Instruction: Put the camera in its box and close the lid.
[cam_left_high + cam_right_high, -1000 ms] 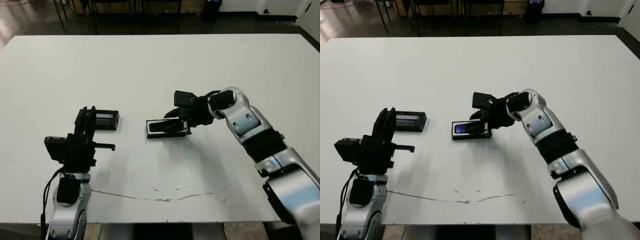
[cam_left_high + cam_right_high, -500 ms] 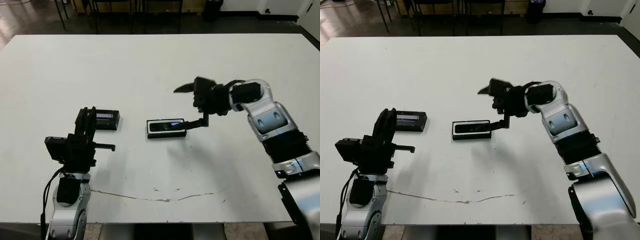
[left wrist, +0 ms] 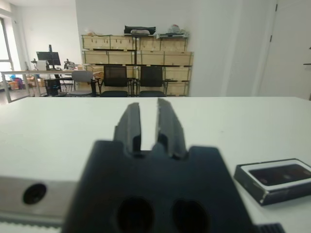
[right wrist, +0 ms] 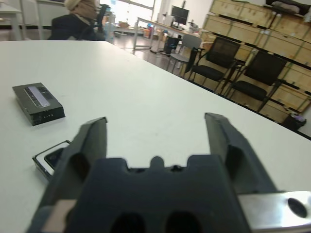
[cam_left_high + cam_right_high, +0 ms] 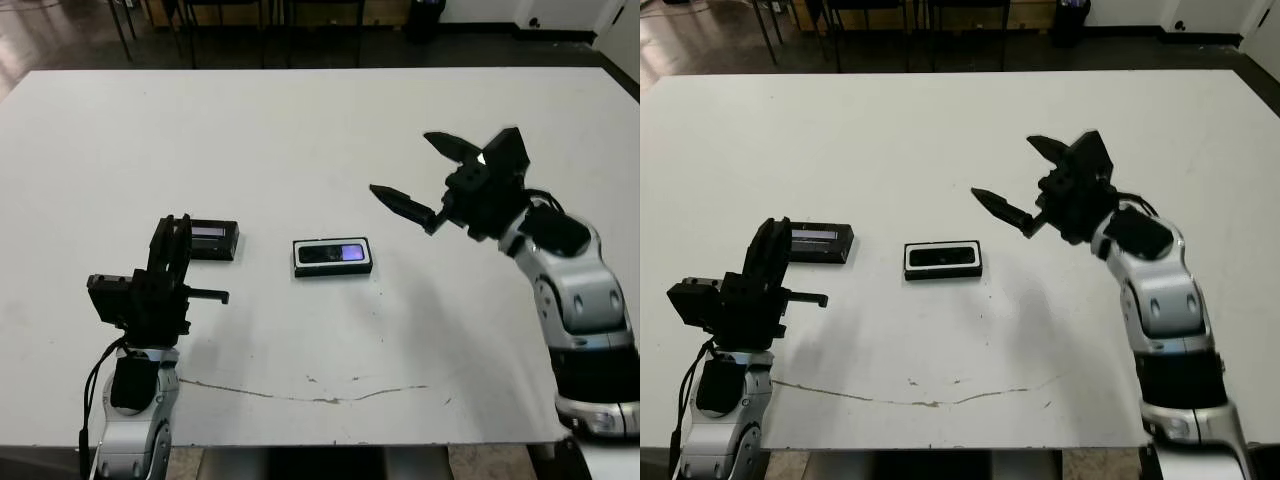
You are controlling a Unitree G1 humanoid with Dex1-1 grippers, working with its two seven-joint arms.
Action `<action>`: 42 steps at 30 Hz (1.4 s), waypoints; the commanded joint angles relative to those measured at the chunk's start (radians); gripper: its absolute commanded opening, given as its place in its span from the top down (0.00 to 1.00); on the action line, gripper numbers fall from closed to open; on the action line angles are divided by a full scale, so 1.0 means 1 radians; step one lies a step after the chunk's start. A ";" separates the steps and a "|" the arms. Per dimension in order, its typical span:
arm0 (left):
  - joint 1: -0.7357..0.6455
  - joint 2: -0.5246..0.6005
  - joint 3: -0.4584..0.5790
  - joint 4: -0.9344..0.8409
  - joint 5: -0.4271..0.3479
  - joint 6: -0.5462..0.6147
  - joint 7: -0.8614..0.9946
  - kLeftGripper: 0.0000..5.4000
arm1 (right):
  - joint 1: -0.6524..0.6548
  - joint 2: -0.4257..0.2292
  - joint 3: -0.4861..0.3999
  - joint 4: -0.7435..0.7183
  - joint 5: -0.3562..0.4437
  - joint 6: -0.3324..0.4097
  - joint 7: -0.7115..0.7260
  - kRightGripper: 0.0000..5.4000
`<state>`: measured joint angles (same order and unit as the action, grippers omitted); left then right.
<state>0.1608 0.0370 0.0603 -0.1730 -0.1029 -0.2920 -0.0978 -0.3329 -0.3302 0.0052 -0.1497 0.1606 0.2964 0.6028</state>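
Observation:
The box [image 5: 333, 271] lies at mid-table, black-walled with a white lining. The camera [image 5: 330, 254] rests flat inside it, its purple patch facing up. To its left, apart from it, lies the lid [image 5: 213, 239], a black slab with a pale strip. My right gripper [image 5: 403, 165] hangs open above the table, to the right of the box, holding nothing. My left gripper [image 5: 177, 226] stands just left of the lid, its fingers [image 3: 130, 122] close together and empty. The box [image 3: 252, 184] and camera [image 3: 281, 174] also show in the left wrist view.
A thin dark line [image 5: 300, 392] runs across the table near its front edge. Chairs [image 3: 133, 80] and shelves stand beyond the far edge. A person [image 4: 80, 19] sits far behind the lid [image 4: 38, 103] in the right wrist view.
My right gripper let go of the camera in the box, then rose and drew back to the right, open. The left arm, lid and box stayed put.

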 commanded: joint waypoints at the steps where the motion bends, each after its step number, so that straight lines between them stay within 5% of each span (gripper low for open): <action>1: -0.003 0.020 0.014 0.020 -0.010 0.008 -0.014 1.00 | 0.044 -0.032 0.008 0.012 -0.018 -0.047 0.005 0.45; 7: -0.032 0.048 0.043 0.001 -0.024 0.039 -0.026 1.00 | 0.060 -0.032 0.015 0.031 -0.015 -0.102 0.000 0.71; 14: -0.135 0.189 0.128 -0.042 -0.042 0.108 -0.077 1.00 | 0.066 -0.010 0.009 0.016 0.033 -0.067 -0.012 1.00; 20: -0.412 0.565 0.168 0.028 -0.127 0.396 -0.378 1.00 | 0.066 -0.033 -0.003 0.014 0.071 -0.045 -0.006 1.00; 25: -0.839 0.762 -0.013 0.422 -0.098 0.521 -0.790 1.00 | 0.070 -0.067 -0.014 0.000 0.081 -0.023 0.005 1.00; 32: -1.296 0.667 -0.297 1.024 0.155 0.510 -1.059 1.00 | 0.088 -0.093 -0.021 -0.039 0.112 0.024 0.017 1.00; 42: -1.420 0.440 -0.422 1.401 0.354 0.478 -1.009 1.00 | 0.140 -0.095 -0.030 -0.059 0.152 0.017 0.034 1.00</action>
<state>-1.2537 0.4925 -0.3442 1.1967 0.2221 0.1882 -1.1129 -0.2126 -0.4114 -0.0205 -0.2053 0.3056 0.3059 0.6284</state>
